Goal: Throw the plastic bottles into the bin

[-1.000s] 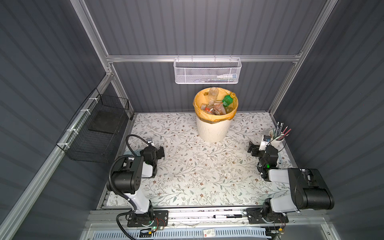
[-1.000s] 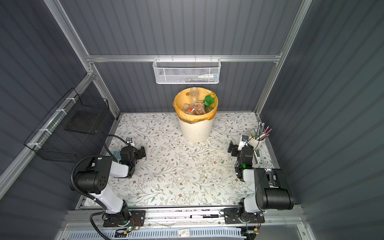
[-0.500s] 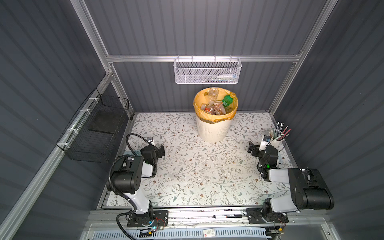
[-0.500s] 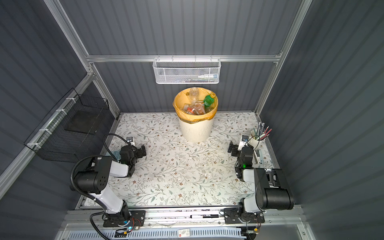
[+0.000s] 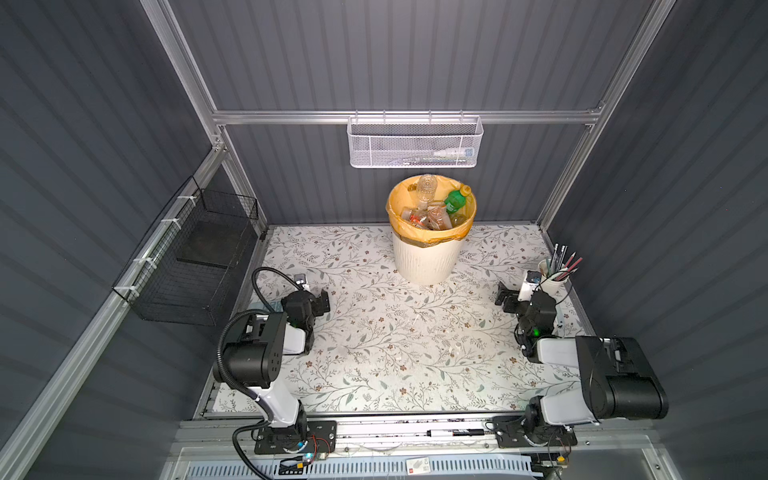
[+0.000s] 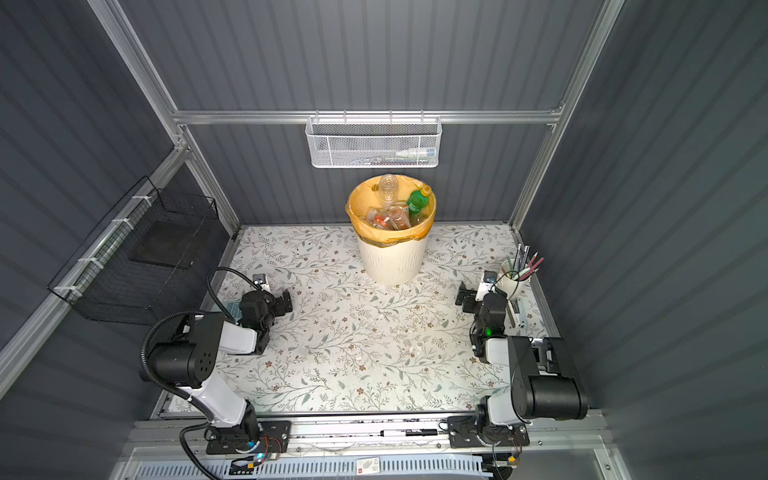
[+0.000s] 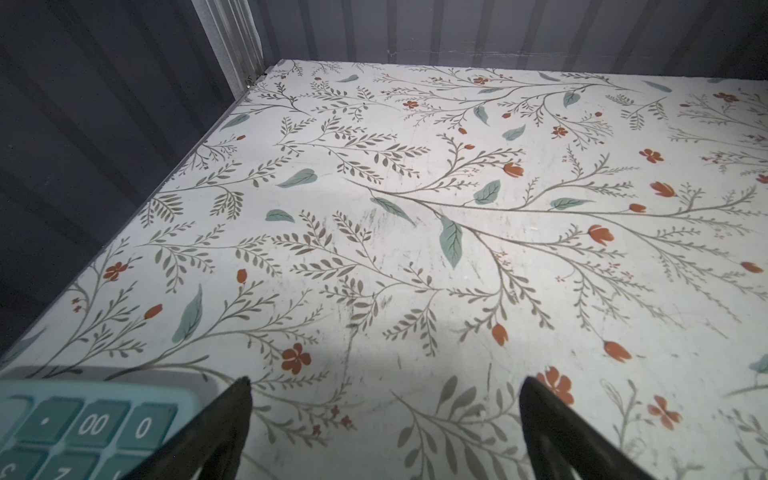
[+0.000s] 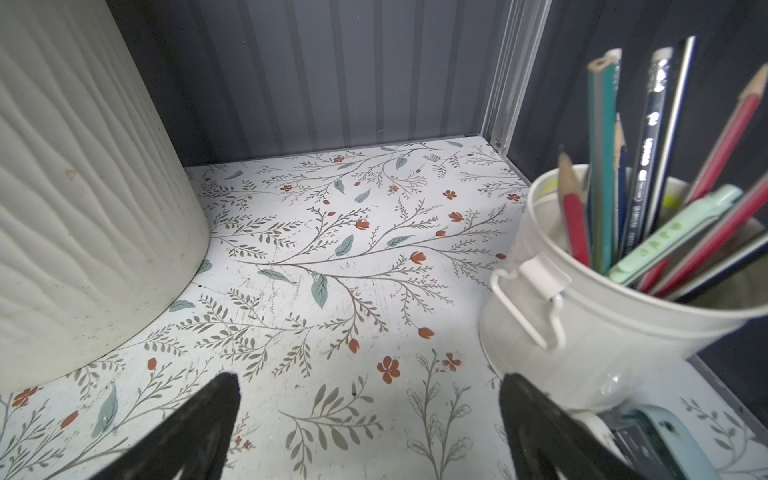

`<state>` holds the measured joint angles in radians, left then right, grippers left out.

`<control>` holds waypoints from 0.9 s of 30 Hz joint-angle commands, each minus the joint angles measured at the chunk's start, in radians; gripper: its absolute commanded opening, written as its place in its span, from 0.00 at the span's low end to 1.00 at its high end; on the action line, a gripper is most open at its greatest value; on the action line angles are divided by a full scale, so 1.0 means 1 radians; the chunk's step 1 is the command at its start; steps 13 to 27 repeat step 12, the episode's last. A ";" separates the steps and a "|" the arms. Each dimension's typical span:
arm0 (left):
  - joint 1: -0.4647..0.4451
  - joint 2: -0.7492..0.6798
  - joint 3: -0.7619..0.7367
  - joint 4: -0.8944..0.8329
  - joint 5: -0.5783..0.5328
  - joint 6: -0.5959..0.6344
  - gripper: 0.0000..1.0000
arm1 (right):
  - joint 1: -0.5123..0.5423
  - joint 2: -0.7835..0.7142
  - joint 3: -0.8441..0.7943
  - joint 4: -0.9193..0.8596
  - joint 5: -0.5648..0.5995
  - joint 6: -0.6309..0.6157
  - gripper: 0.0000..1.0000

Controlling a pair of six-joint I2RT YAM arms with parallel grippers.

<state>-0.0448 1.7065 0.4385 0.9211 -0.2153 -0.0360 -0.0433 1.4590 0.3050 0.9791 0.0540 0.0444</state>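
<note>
1. Standing at 12 o'clock on the floral table (image 5: 395, 353), the bin (image 5: 428, 259) holds the plastic bottles (image 5: 434, 212), heaped to its rim.
2. The left gripper (image 5: 323, 300), at 9 o'clock, is spread wide and empty.
3. The right gripper (image 5: 506, 300), at 3 o'clock beside the pencil cup (image 5: 552, 282), is spread wide and empty.

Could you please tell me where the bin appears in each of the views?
Top view: bin at back centre, below the white mesh basket.
Top view: same place.
Left wrist: not in it.
Right wrist: ribbed wall across from the pencil cup.
Shared landmark: floral tabletop.
</note>
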 commanded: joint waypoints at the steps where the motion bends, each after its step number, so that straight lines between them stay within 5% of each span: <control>1: -0.001 0.005 0.016 0.016 0.008 0.016 1.00 | -0.003 0.003 0.014 0.016 -0.002 0.007 0.99; 27: -0.001 0.005 0.016 0.015 0.008 0.017 1.00 | -0.005 0.002 0.010 0.024 -0.001 0.012 0.99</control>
